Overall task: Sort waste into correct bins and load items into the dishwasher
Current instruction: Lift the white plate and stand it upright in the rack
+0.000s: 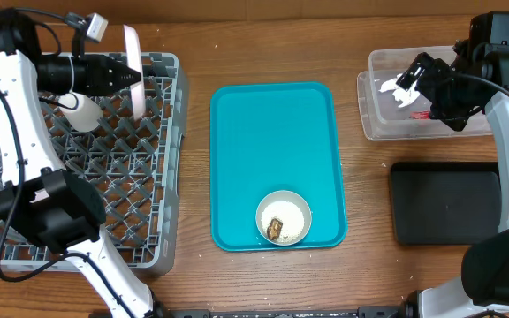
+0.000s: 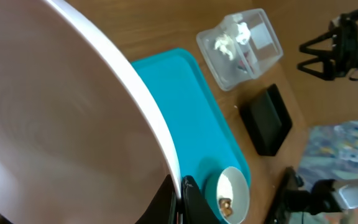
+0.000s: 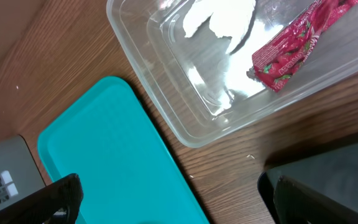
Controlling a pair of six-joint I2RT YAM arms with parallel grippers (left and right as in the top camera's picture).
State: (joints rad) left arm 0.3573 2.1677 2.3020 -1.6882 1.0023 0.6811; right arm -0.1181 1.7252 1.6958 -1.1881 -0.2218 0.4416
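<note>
My left gripper (image 1: 127, 74) is shut on the rim of the round pale plate (image 1: 133, 66) and holds it on edge over the grey dish rack (image 1: 162, 177). In the left wrist view the plate (image 2: 61, 112) fills the left half of the frame, with the fingers (image 2: 180, 194) clamped on its rim. A white cup (image 1: 83, 111) lies in the rack. A white bowl (image 1: 284, 217) holding a brown food lump sits on the teal tray (image 1: 272, 132). My right gripper (image 1: 416, 81) is open and empty above the clear tub (image 1: 374, 119). The tub holds the tissue (image 3: 219, 18) and the red wrapper (image 3: 297, 40). No pink bowl is in view.
The black tray (image 1: 444, 201) lies at the front right, below the clear tub, and shows in the right wrist view (image 3: 334, 180). The teal tray (image 3: 110, 155) lies between the rack and the bins. A few rice grains lie on the wood beside the tub.
</note>
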